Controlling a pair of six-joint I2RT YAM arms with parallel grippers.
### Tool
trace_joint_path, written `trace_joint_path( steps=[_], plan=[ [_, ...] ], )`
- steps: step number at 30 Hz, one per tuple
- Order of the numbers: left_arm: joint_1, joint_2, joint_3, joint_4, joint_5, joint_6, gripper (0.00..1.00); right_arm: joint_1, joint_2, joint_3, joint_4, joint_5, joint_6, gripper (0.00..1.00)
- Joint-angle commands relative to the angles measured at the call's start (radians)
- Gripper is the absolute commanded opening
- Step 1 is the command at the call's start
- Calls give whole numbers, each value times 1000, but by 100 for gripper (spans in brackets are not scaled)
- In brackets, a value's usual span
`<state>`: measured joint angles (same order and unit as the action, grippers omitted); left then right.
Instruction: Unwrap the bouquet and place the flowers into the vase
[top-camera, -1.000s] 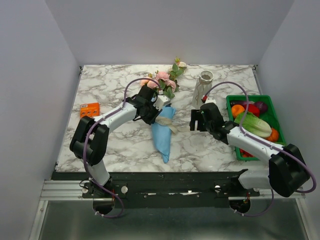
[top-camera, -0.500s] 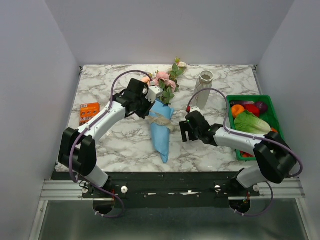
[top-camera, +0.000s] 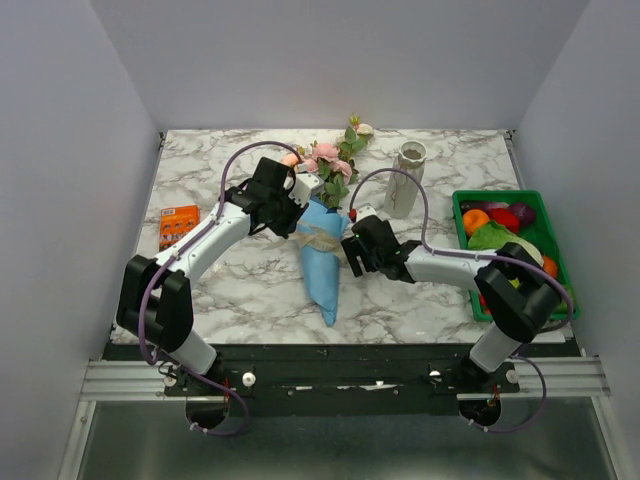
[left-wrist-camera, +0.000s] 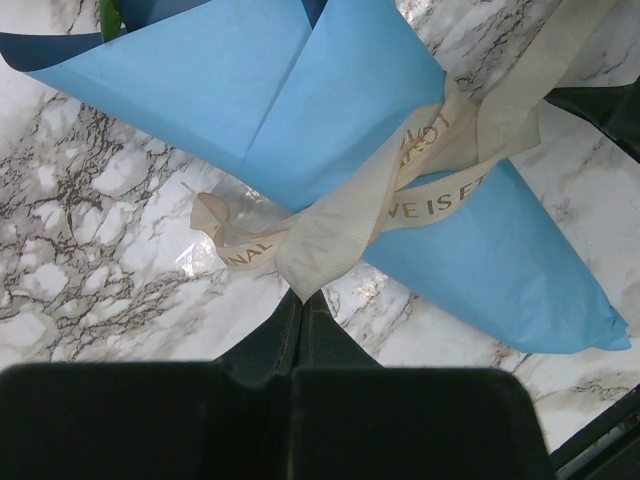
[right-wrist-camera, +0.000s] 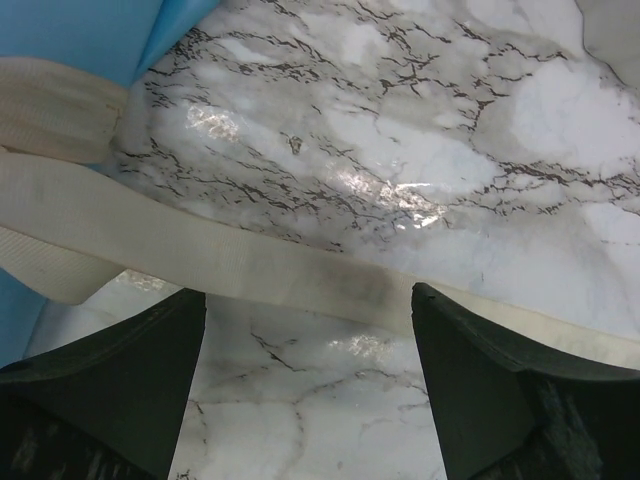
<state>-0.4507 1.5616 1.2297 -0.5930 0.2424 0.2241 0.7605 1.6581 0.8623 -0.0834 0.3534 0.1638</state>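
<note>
Right wrist: ribbon (right-wrist-camera: 250, 262) crosses before spread right gripper (right-wrist-camera: 308, 293).

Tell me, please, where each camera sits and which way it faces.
Top external: above, behind the bases, looking down on table, both arms, bouquet, vase.
Left wrist: on left arm, facing down at ribbon; shut left gripper pinches it.
Right wrist: low over table; open right gripper straddles a ribbon tail.
Shared: wrist views both show ribbon, blue paper.

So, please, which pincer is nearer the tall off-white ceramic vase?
Right. The right pincer sits left and nearward of the vase; the left pincer is farther left, across the blue-paper bouquet.
</note>
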Motion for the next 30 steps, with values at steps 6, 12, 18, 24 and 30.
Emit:
trace_joint_path(
  steps=[6,12,18,24,30],
  plan=[
    [7,-3,-7,-19,-14,12,0,10,61,15,142,-63,-53,87],
    [10,-3,-12,-24,-15,21,0,10,107,53,160,-122,-53,66],
    [20,-23,-9,-33,-14,23,0,14,42,12,155,-134,-18,5],
    [52,-55,30,-71,9,14,0,19,-121,-58,114,-82,23,1],
    [164,-123,88,-142,14,26,0,17,-265,-54,-2,99,92,1]
  ],
)
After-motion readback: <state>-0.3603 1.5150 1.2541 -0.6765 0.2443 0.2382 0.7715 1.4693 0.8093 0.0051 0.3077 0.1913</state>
